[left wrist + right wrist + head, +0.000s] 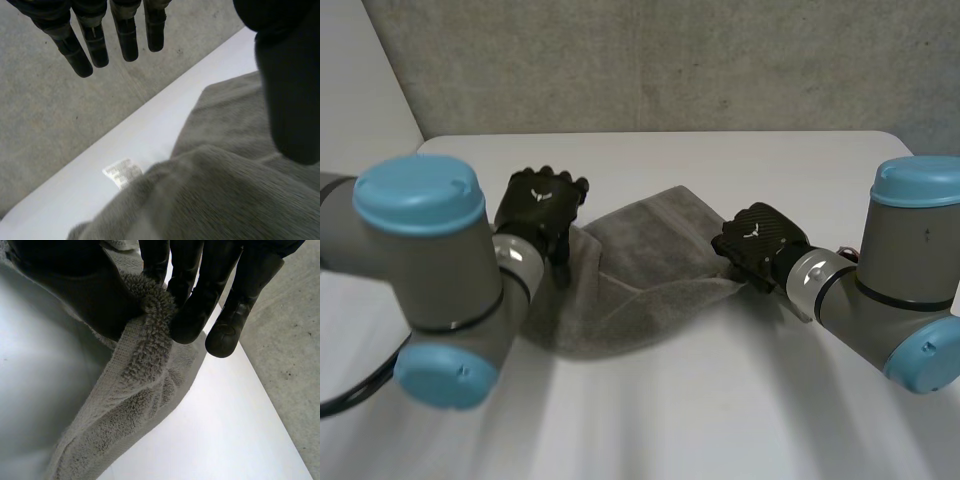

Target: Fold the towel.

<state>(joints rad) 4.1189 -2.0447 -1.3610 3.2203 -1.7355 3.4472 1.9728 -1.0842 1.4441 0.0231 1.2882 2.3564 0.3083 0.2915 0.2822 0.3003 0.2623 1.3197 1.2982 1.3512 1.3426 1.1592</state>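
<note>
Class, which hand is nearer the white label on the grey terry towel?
Left. The left hand hangs open over the white label; the right hand pinches the opposite end of the grey terry towel.

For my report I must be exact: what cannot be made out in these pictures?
Head view: the left end of the towel, hidden under the left hand.
Left wrist view: the print on the white label, too small to read.
Right wrist view: the towel edge inside the pinch, covered by the right hand.
</note>
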